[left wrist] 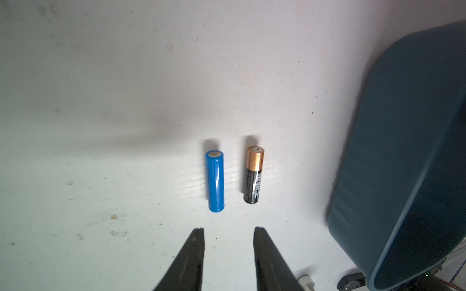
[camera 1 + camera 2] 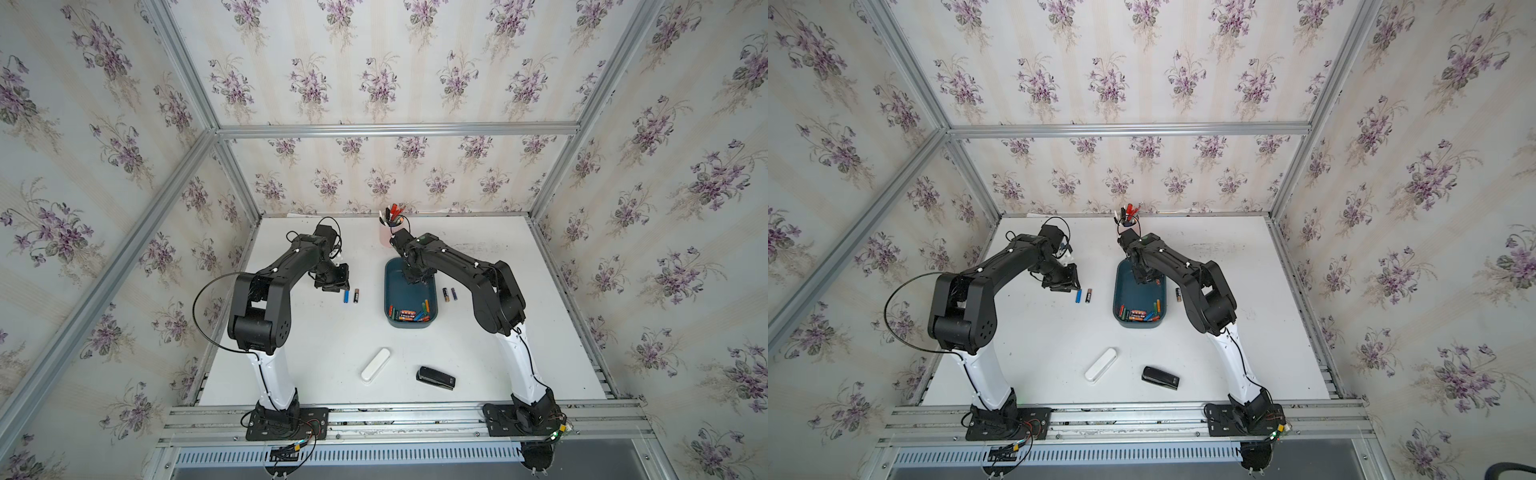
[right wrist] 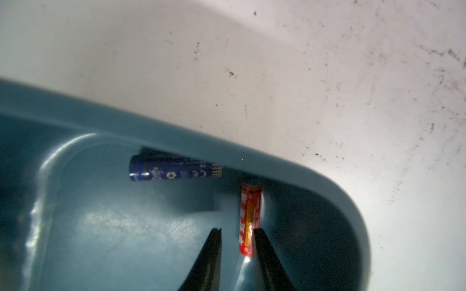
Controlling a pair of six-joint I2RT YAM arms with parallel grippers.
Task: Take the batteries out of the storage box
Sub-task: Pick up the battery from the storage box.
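Both top views: bright, flat, even light; table [image 2: 316, 332] close to washed-out white, shadows faint. Wide lens bends frame rails [image 2: 395, 129]; wallpaper [image 2: 104, 54] stretched at 10 and 2 o'clock. Left wrist view: batteries [image 1: 215, 181] crisp, short soft shadows, broad grey patch beyond; tray [image 1: 403, 151] wall blurred. Right wrist view: tray inside dim, glare streaks on its floor, red battery [image 3: 248, 216] soft, table beyond overexposed.

The dark teal rounded plastic storage box [image 3: 75, 201] is smooth and glossy inside. The blue cylindrical battery [image 1: 215, 181] has a shiny wrap; the copper-and-black battery [image 1: 253, 176] shows a metallic sheen at its copper end. The white tabletop [image 3: 327, 75] looks matt, scuffed, speckled.
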